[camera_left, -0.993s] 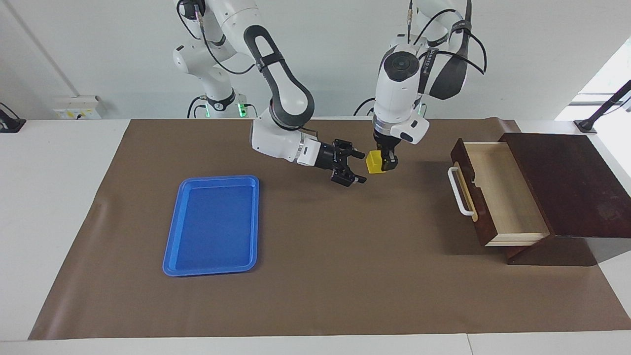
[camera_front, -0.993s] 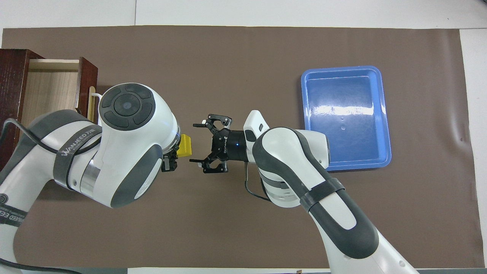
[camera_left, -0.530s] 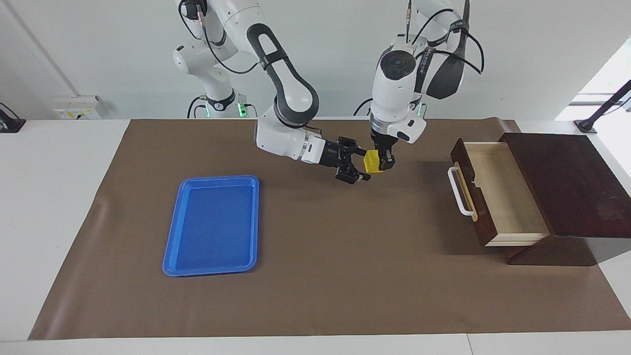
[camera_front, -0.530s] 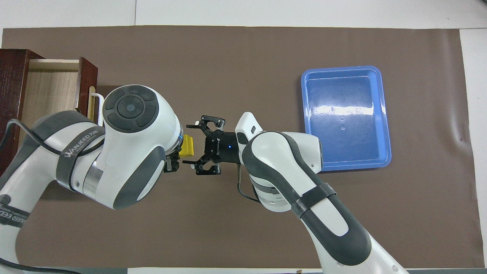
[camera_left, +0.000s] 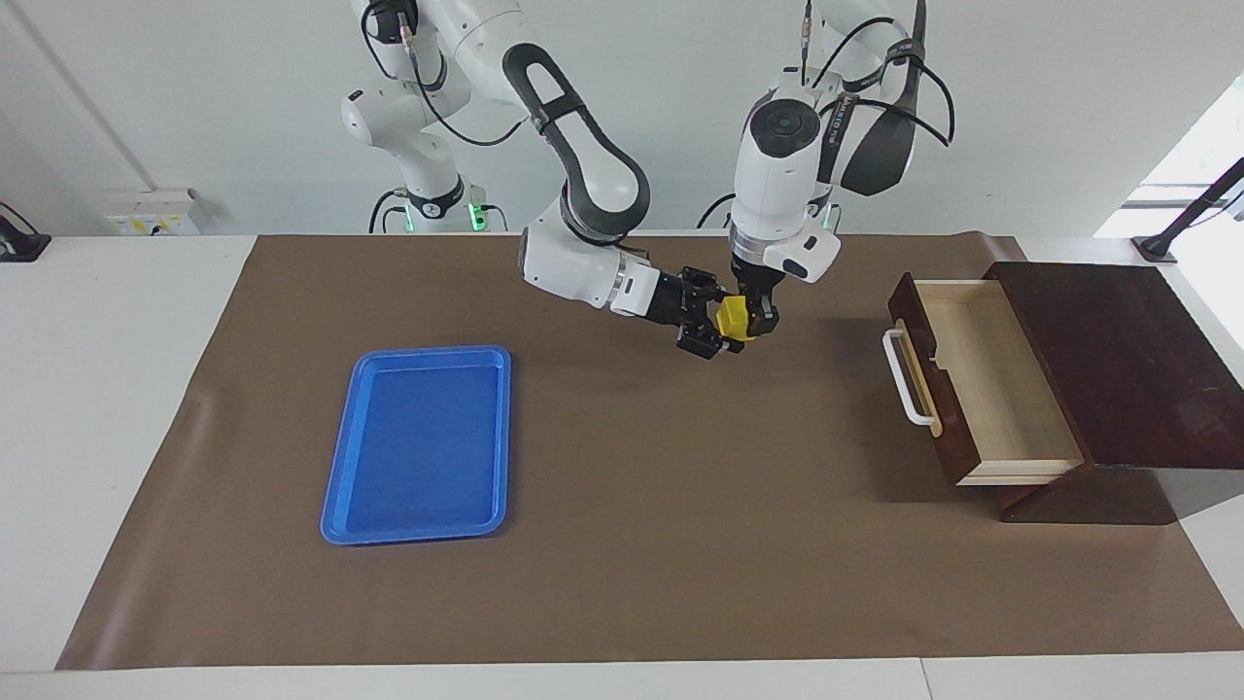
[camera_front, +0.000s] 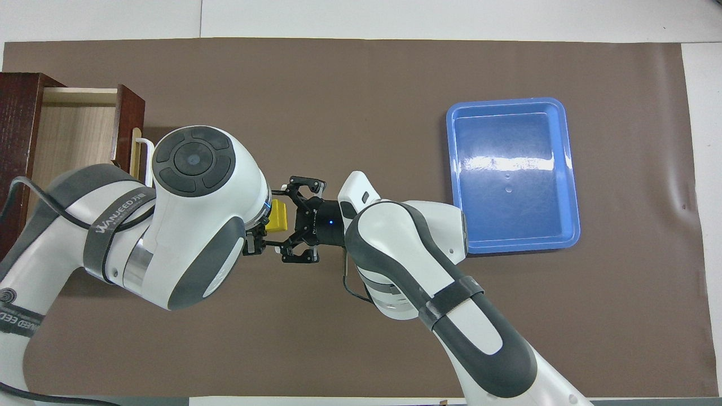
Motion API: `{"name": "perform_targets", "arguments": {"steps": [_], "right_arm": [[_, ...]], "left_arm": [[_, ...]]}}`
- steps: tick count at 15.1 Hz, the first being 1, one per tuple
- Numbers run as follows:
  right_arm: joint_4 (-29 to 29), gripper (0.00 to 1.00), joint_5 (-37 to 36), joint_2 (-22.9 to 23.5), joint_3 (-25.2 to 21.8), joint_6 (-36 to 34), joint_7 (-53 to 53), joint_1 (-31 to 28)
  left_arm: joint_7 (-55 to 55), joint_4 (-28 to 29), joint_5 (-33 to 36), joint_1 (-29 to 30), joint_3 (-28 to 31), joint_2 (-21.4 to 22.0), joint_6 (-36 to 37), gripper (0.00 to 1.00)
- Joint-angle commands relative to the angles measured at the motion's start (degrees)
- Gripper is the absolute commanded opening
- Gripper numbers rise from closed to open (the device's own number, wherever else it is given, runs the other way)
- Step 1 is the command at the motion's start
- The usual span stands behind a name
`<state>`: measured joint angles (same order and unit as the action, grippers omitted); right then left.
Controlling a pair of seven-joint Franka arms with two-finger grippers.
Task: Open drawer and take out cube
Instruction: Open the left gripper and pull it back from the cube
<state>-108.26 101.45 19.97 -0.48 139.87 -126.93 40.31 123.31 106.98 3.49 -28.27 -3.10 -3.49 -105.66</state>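
The yellow cube hangs above the brown mat, in the middle of the table. My left gripper points straight down and is shut on the cube; in the overhead view its own wrist hides most of it. My right gripper comes in level from the right arm's end, open, with one finger on each side of the cube. I cannot tell whether those fingers touch it. The drawer stands pulled out of the dark cabinet, its pale inside bare.
A blue tray lies on the mat toward the right arm's end of the table. The drawer's white handle sticks out toward the table's middle. The brown mat covers most of the table.
My right gripper has moved toward the cube, so its fingers now flank it, and they have narrowed somewhat. The left gripper has drifted slightly toward the right gripper, holding the cube.
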Motion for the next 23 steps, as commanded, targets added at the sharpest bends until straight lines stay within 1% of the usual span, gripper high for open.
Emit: {"name": "perform_targets", "arguments": {"steps": [1,2,10,11,12,13,16,18,20,23], "right_arm": [[1.12,0.18,0.59,0.69,0.12,1.19,1.51,0.73],[1.12,0.0,0.59,0.77,0.12,1.45,1.85,0.82],[1.83,0.0,-0.29,0.78,0.12,1.81,2.03,0.64],[1.91,0.0,-0.29,0.78,0.04,1.81,2.12,0.64],[2.0,0.0,-0.29,0.78,0.12,1.81,2.12,0.47],[2.09,0.0,-0.29,0.78,0.12,1.81,2.12,0.47],[2.09,0.0,-0.29,0.69,0.04,1.72,2.21,0.29],[2.09,0.0,-0.29,0.51,0.04,2.07,2.39,0.29],[2.18,0.0,-0.29,0.51,0.04,2.16,2.39,0.47],[2.27,0.0,-0.29,0.51,0.04,2.07,2.39,-0.15]], "left_arm": [[0.53,2.26,-0.76,-0.99,0.99,2.0,-1.13,0.0],[0.53,2.26,-0.76,-0.99,0.99,2.0,-1.13,0.0],[-0.44,2.09,-0.76,-0.99,0.99,1.91,-0.96,0.0],[-0.53,2.0,-0.68,-0.99,0.99,1.91,-0.96,0.39],[-0.61,1.91,-0.68,-0.91,0.99,1.91,-0.78,0.85],[-1.05,1.65,-0.68,-0.91,1.08,2.0,-0.78,1.0],[-2.98,1.47,-0.68,0.06,1.43,3.66,-0.52,1.0],[-6.22,1.73,-0.68,3.38,1.43,5.33,-0.08,1.0],[-9.74,2.17,-0.68,6.11,1.43,5.51,-0.08,1.0],[-17.81,4.8,-0.68,11.3,1.52,6.48,-0.95,1.0]]}}
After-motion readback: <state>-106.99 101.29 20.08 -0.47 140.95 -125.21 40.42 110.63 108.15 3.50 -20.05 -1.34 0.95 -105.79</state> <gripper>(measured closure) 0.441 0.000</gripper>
